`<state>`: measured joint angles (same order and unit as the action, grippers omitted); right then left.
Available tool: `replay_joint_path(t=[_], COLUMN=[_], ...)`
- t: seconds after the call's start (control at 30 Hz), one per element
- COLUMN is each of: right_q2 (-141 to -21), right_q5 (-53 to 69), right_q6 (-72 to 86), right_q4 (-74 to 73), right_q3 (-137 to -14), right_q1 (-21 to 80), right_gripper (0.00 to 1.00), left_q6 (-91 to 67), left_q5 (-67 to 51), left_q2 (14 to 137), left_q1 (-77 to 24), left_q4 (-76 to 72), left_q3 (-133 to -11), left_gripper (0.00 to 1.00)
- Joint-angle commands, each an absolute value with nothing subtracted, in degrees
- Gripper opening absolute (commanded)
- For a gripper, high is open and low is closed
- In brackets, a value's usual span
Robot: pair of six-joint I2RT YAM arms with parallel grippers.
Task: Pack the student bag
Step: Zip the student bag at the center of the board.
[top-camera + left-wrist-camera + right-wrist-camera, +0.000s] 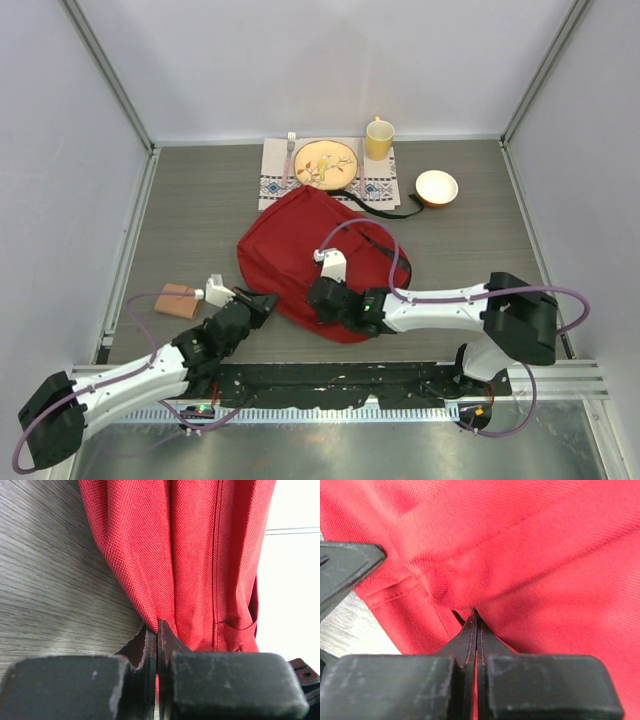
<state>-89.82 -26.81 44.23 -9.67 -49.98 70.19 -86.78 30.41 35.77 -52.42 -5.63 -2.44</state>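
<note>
The student bag (pixel 300 250) is found lying flat at mid-bench (pixel 180 220), with no opening visible. The left tool (pixel 156 626) is closed tight on a fold of fabric at the bag's near-left edge. The right tool (pixel 475 614) is likewise pinched shut on fabric (near a seam). It is judged that both pinches should be raised evenly and slowly, with slippage watched.

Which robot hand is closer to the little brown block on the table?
Left. The left gripper pinches the student bag beside the brown block; the right gripper pinches it farther right.
</note>
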Motion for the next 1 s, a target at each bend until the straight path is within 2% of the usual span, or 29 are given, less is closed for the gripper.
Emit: replay_joint_path(t=[0.0,0.13,0.5,0.9,0.97], right_q2=[-81.9,-75.5,-64.2,-55.4,-56.1], right_q5=[-27.0,-27.0,-29.9,-31.5,-30.9], right_q6=[41.2,41.9,49.8,50.7,50.0], right_q4=[-3.3,-2.0,-1.8,-1.6,-1.7], right_q3=[-45.3,-40.4,-31.1,-27.0,-27.9], right_q1=[70.5,70.5,70.5,70.5,70.5], right_gripper=[0.01,0.01,0.01,0.01,0.01], left_q6=[-85.6,-82.6,-81.6,-77.8,-73.5], left_q5=[33.0,32.7,31.3,28.5,27.3], left_q2=[33.6,34.3,41.0,36.9,36.1], left_q1=[-52.6,-51.9,-51.0,-48.6,-48.6], left_q4=[-1.3,2.8,0.3,1.8,2.5], left_q3=[-3.1,-4.7,-5.1,-4.6,-6.9], left_gripper=[0.00,0.00,0.00,0.01,0.23])
